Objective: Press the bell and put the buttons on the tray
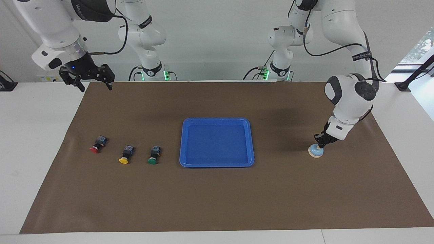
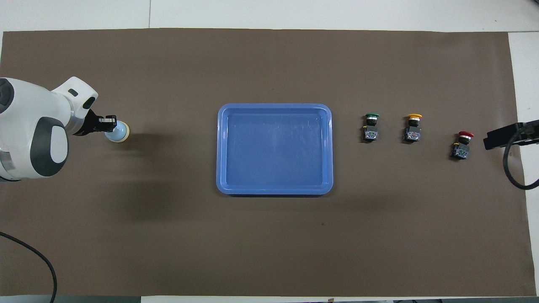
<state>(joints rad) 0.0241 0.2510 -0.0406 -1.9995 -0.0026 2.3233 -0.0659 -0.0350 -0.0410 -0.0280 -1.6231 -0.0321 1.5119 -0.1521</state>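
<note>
One bell (image 1: 316, 151) sat directly under the closed left gripper (image 1: 320, 144), fingertips on its top, knob hidden, right gripper (image 1: 91, 81) open, empty, waiting.

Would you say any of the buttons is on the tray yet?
No: the three buttons sit on the mat beside the tray, which holds nothing.

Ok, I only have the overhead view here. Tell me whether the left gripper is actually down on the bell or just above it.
Observer: In the facing view the left gripper, shut, has its tip right at the top of the bell, apparently touching.
Operator: Report the right gripper; I see only a dark edge.
Observer: The right gripper waits open, raised over the mat's edge at the right arm's end.
Operator: Confirm the tray holds nothing.
Observer: The tray is bare; the red button, yellow button and green button lie on the mat.
</note>
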